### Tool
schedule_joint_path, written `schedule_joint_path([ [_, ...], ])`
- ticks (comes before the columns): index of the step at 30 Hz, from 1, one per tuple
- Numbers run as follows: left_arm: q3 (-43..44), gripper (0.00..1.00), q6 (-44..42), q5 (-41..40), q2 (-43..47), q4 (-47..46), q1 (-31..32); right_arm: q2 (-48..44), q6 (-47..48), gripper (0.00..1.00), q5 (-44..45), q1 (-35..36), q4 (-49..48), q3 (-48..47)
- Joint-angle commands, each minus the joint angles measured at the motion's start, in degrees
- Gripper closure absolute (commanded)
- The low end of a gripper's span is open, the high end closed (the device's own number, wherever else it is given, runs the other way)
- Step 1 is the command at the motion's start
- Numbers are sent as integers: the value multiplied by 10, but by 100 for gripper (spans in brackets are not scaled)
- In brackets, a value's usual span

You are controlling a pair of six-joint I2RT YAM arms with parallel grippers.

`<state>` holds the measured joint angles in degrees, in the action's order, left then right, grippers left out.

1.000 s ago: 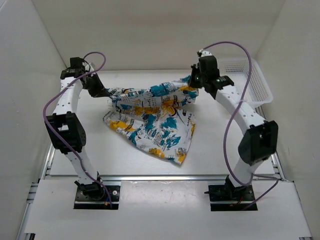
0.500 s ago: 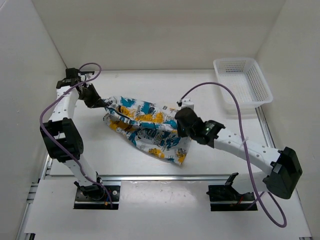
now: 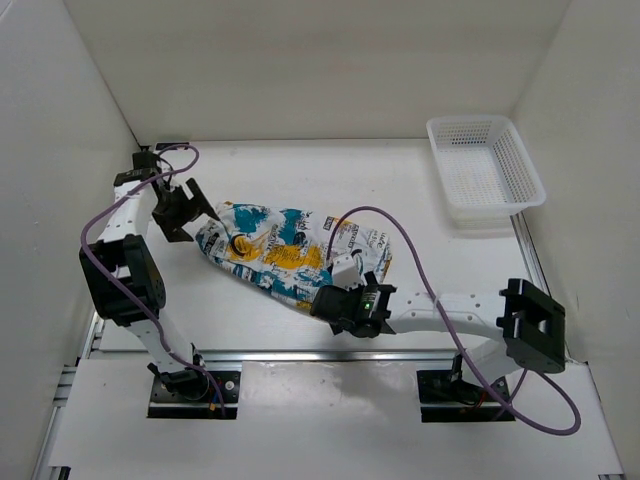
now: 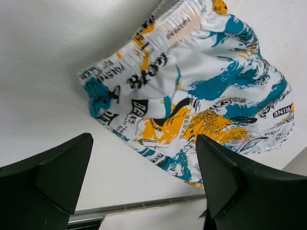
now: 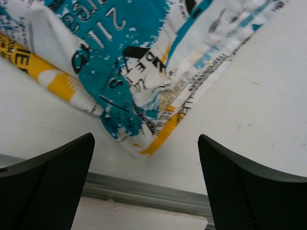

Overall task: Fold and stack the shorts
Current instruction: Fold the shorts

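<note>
Although the shorts are printed all over with lettering, little of it reads: the left wrist view gives "BE" in a black box and "RINE" at the far right edge, the right wrist view shows what looks like "211" in white on a teal patch, and the rest is too small or turned to make out. Both claws are spread wide and grip nothing. The left gripper hangs just beside the left end of the shorts, where the gathered elastic waistband lies, its fingers clear of the cloth. The right gripper sits low at the near side, its fingers apart on either side of a hem corner; whether they touch the fabric I cannot tell. The shorts lie bunched on the white table, left of centre, between the two claws. A purple cable from the right arm arcs over the cloth. A white mesh basket stands well apart at the far right corner, and a metal rail runs along the near edge.
</note>
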<state>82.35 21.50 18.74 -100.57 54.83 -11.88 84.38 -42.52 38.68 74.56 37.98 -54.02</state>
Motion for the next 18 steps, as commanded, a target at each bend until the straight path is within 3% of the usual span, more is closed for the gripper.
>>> schedule_joint_path([
  [1,16,0,-1,-33,35,-1,8,-46,-38,16,72,-2,54,-49],
  [2,16,2,-1,-52,42,-1,8,-55,-33,27,72,-2,54,-49],
  [3,16,6,-1,-59,49,-1,8,-62,-27,53,72,-7,43,-55],
  [4,11,31,-1,-66,63,-1,13,-68,-20,66,61,-20,31,-62],
  [6,-2,68,-1,-97,75,-1,13,-62,-3,91,-8,-45,13,-68],
  [8,-27,90,-1,-107,92,-1,19,-55,18,100,-71,-89,-28,-68],
  [12,-59,90,-1,-81,87,-19,47,15,44,100,-227,-171,-81,-86],
  [18,-2,90,-1,-76,-43,-37,67,117,63,100,-330,-207,-112,-91],
])
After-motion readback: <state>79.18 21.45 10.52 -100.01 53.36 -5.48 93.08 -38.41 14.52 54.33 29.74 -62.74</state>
